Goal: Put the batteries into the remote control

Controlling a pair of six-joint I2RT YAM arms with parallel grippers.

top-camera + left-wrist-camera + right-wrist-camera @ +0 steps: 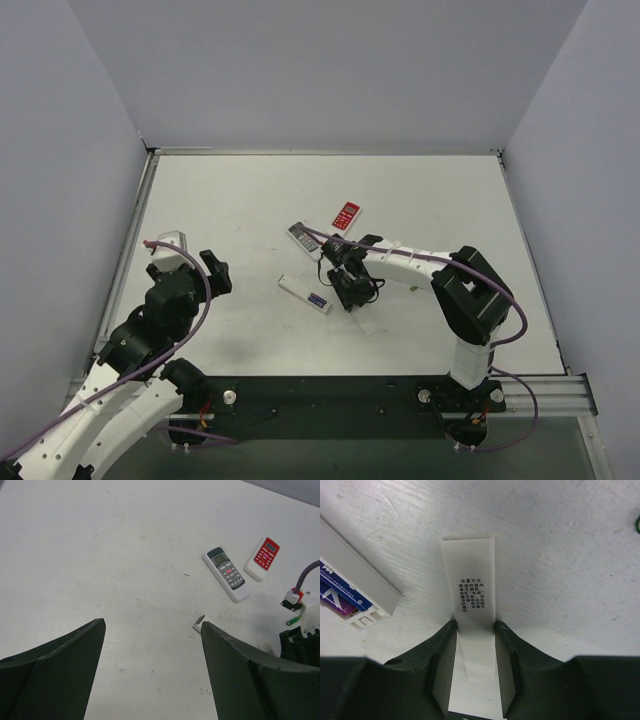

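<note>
Right wrist view gives what the overhead can't: right gripper fingers pinch a white battery cover by its long edges, black Chinese print on it, too small for me to read. Just left of it the white remote lies with its compartment open and a blue battery seated inside, its lettering cut off by the frame. Left wrist view only: left gripper fingers spread wide over the table, holding nothing, with a grey-buttoned remote and a red remote side by side beyond.
</note>
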